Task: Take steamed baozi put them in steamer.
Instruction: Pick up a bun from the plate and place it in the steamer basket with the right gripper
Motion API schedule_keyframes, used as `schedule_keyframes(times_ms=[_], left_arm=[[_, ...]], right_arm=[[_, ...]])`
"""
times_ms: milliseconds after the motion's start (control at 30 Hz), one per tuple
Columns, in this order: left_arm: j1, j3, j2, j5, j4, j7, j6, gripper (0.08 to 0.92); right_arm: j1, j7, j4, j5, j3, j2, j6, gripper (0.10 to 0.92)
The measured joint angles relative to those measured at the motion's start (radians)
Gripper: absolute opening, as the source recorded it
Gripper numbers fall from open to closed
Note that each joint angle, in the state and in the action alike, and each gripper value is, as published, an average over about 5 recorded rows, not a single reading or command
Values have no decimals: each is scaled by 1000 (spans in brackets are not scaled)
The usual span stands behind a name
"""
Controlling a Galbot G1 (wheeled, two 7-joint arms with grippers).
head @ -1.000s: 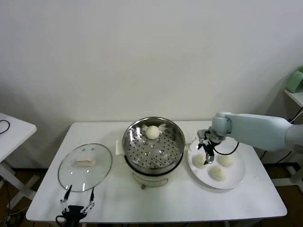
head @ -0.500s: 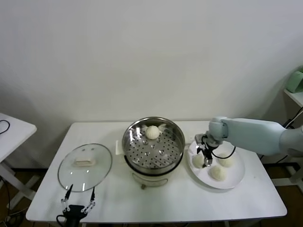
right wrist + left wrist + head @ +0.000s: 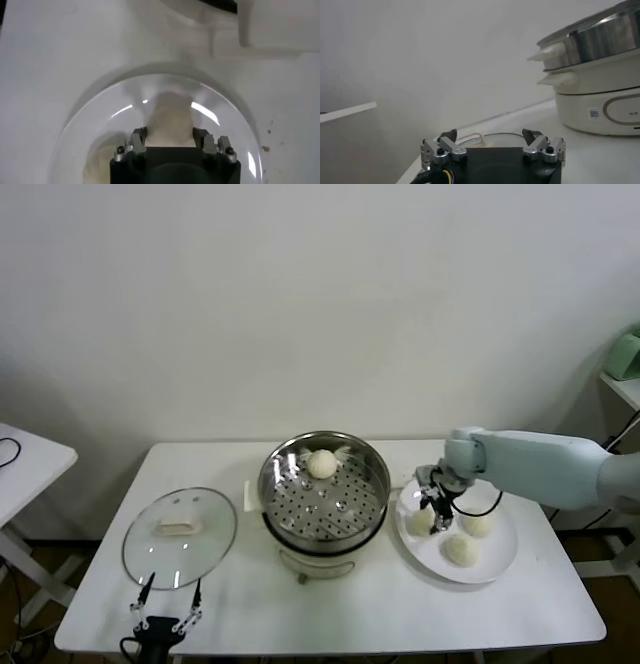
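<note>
White laminate ran the whole width of the counter, with bare room along its near edge. At the left my left end effector hung just off that near edge, fingers spread wide and gripping nothing, right beside the glass lid, which lay flat near the left end. At the middle stood the steamer, its steel rim open to the top; one baozi sat on the perforated tray against the far wall, and the rest of the tray was bare. A narrow strip of counter separated the steamer's base from the white plate. Over the plate's left side my right end effector was down on a second baozi, its fingers narrowed against the bun's two sides. Two more baozi lay just beside it, toward the plate's right and near rim.
</note>
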Motion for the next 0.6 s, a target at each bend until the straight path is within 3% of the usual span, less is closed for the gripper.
schedule_keyframes(times_ms=[600], left_arm=[[-1, 4, 9, -5, -17, 0, -1, 823]], right_arm=[[548, -111, 205, 296, -169, 64, 12, 628]])
